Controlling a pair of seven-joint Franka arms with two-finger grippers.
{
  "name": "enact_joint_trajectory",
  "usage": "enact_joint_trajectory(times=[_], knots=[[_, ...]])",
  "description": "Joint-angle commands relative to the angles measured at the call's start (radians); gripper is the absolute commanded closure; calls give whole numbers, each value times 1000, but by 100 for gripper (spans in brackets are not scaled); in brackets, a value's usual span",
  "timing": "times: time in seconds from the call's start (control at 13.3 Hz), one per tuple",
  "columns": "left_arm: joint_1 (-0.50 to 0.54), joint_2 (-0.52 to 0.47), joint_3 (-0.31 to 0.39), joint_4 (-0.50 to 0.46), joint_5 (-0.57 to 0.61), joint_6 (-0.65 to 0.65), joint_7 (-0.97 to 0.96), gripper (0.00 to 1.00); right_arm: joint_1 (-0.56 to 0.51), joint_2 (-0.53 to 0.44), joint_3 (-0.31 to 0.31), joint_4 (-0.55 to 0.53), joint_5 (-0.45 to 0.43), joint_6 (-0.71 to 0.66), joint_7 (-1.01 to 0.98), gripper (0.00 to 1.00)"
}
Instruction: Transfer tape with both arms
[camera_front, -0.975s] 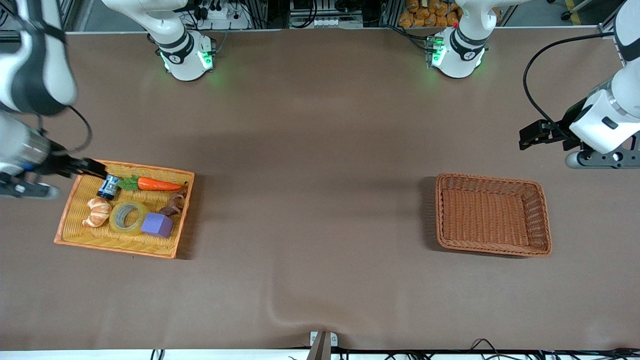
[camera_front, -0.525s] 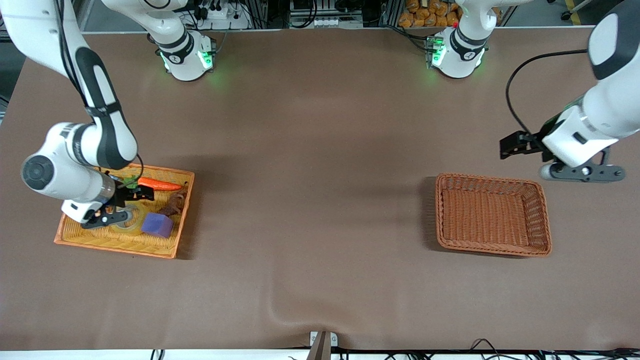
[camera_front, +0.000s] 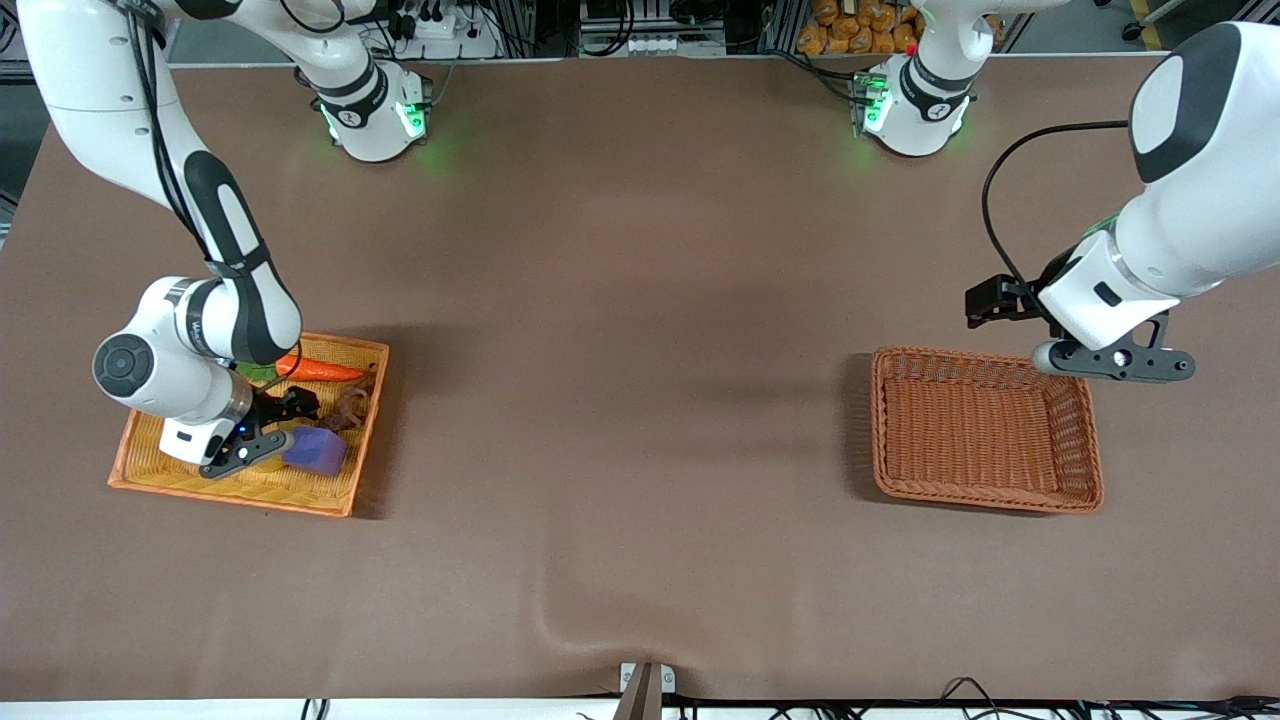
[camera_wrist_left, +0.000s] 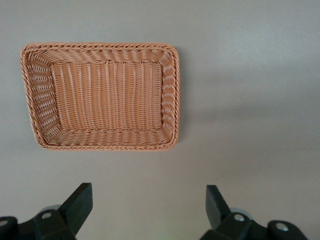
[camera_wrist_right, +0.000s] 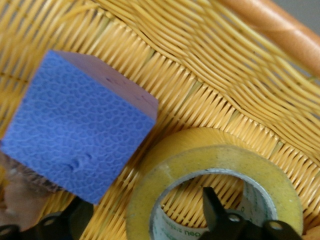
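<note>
Grey tape (camera_wrist_right: 220, 170) core shows faint, unreadable green print.

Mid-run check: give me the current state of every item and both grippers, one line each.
tape: flat in the yellow tray, not lifted; one right finger inside its core.
right gripper: open, down in the tray, straddling the tape's wall.
purple block: resting in the tray beside the tape.
carrot: lying in the tray.
yellow tray: on the table, holding the items.
brown basket: empty.
left gripper: open, empty, waiting above the table beside the basket.
</note>
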Motion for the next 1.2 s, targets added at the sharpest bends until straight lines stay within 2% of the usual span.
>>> enact_joint_trajectory(times=[0.0,0.07,0.22,0.3,0.45,0.6,0.75,0.9,1.12], knots=[[-7,9,0,21,-21,-4,-8,0,-12,16,5,22,20,-6,-29,72],[-7,12,0,21,-21,-4,-8,0,-12,15,5,22,20,-13,-29,100],[-7,9,0,21,-19,-4,-7,0,-9,4,5,30,19,-30,-24,100],[-7,9,0,21,-21,-4,-7,0,-3,-20,5,38,19,-89,-26,100],[-7,12,0,21,-21,-4,-7,0,-15,-109,3,106,14,-293,-99,100],[-9,18,0,21,-21,-4,-7,0,-3,-134,6,264,22,-509,-142,100],[-9,20,0,21,-21,-4,-7,0,39,-131,8,402,23,-643,-123,100],[-9,24,0,21,-22,-4,-7,0,124,-129,9,461,26,-680,0,100],[-7,23,-3,21,-39,-4,-7,0,357,-117,8,466,98,-667,372,100]])
